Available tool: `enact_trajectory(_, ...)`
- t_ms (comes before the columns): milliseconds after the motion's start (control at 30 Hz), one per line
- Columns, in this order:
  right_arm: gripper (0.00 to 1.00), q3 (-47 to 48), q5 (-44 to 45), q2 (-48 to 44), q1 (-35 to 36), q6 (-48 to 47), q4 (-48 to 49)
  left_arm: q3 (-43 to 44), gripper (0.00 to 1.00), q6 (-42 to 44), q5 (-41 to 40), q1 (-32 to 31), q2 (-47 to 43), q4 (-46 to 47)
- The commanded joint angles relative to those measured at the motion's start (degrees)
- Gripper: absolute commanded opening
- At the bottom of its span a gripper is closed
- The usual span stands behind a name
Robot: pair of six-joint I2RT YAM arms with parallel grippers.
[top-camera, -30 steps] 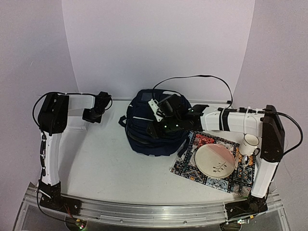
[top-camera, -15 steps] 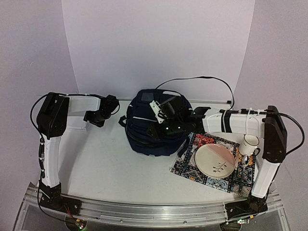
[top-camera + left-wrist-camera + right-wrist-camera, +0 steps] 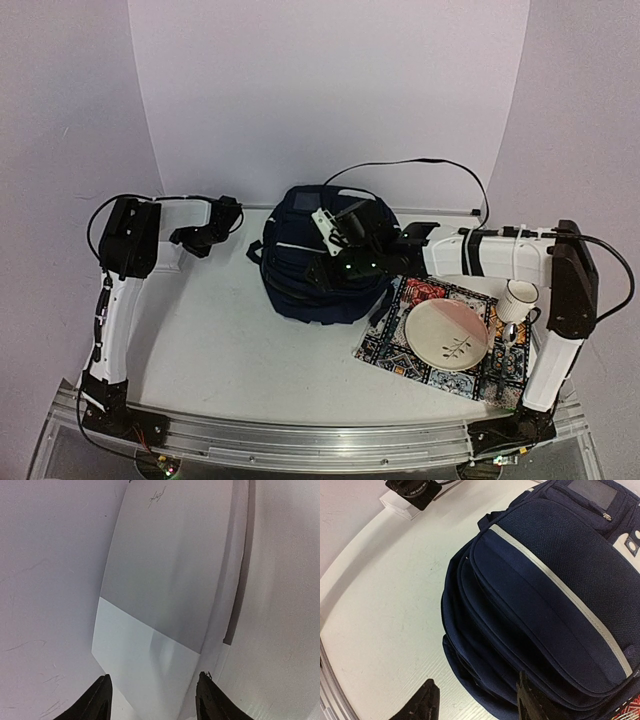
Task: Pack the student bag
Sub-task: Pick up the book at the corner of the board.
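Observation:
The student bag (image 3: 318, 272) is a dark navy backpack with white stripes, lying at the table's middle. In the right wrist view the student bag (image 3: 555, 595) fills the right part of the frame, and its zipped lower edge runs between the fingers. My right gripper (image 3: 322, 268) hovers over the bag's front. In its own view the right gripper (image 3: 475, 704) is open and grips nothing. My left gripper (image 3: 205, 235) is off to the bag's left, near the back wall. Seen from its wrist, the left gripper (image 3: 155, 700) is open and faces a white box beside the wall.
A patterned mat (image 3: 400, 350) lies right of the bag, with a cream plate (image 3: 447, 335) on it and a white mug (image 3: 517, 299) at its far corner. A black cable (image 3: 420, 162) arcs above the bag. The left arm's wrist (image 3: 414, 489) shows left of the bag.
The left arm's elbow has shifted right and its gripper has turned near the back wall, with its jaws opening. The right arm has hardly moved over the bag.

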Motion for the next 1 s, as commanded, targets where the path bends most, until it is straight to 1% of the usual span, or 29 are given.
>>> enact_trajectory(0,0.53,0.19,0.08,-2.24,0.01,0.52,0.7,3.93,0.58,2.38,-0.81,0.21,0.79,-0.6)
enact_trajectory(200,0.53,0.69,-0.2,-1.95,0.07,0.44,0.68,5.95,0.56,3.99,-2.01,1.78,3.53,-0.64)
enact_trajectory(467,0.53,1.06,-0.48,-1.59,0.09,0.52,0.67,7.53,0.45,5.5,-1.64,2.23,5.65,-0.68)
enact_trajectory(800,0.53,1.28,-0.46,-1.56,0.09,0.6,0.7,5.8,0.06,4.31,0.81,1.89,2.53,-1.7)
enact_trajectory(900,0.53,1.4,-0.61,-1.42,0.09,0.68,0.7,4.07,0.0,3.2,1.66,1.17,0.01,-2.1)
enact_trajectory(967,0.53,1.41,-0.62,-1.46,0.07,0.73,0.7,2.91,0.0,2.11,2.6,0.72,-2.05,-2.85)
